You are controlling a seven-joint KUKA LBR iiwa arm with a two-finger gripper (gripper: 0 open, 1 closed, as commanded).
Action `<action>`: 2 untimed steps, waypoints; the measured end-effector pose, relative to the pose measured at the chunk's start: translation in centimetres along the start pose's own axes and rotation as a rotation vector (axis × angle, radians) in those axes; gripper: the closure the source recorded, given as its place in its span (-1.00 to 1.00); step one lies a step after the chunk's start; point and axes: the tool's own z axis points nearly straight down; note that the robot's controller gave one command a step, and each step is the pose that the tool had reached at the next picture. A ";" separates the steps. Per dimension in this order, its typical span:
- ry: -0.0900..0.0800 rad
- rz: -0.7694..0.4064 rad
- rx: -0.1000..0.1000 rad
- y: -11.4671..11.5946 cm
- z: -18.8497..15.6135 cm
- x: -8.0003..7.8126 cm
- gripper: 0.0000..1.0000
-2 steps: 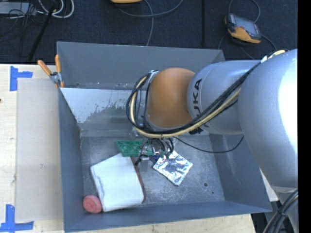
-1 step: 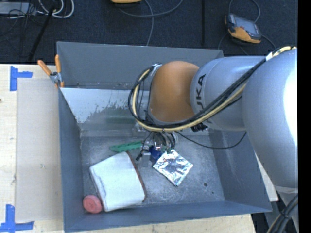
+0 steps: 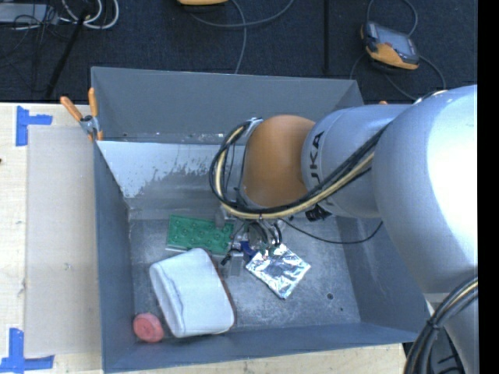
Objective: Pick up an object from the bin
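Reaching arm (image 3: 390,170): enters from the right, orange wrist cover (image 3: 273,158) above the middle of the bin (image 3: 109,232).
Gripper (image 3: 251,248): low over the bin floor, between green board (image 3: 191,234) and foil packet (image 3: 278,269); cannot tell whether open or closed.
Board: flat, just left of the gripper.
Packet: crinkled silver, just right of the gripper.
White cloth (image 3: 191,293): folded, near left.
Pink ball (image 3: 148,327): near-left corner, beside the white cloth.

You're in a robotics lab: an industrial arm (image 3: 413,178) over a grey metal bin (image 3: 113,248), cables (image 3: 100,6) trailing across dark carpet (image 3: 312,45).
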 end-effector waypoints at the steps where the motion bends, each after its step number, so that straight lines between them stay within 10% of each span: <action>1: -0.001 0.002 -0.001 0.0 0.0 -0.1 -1.00; 2: -0.006 0.003 -0.003 0.1 -0.3 -0.2 1.00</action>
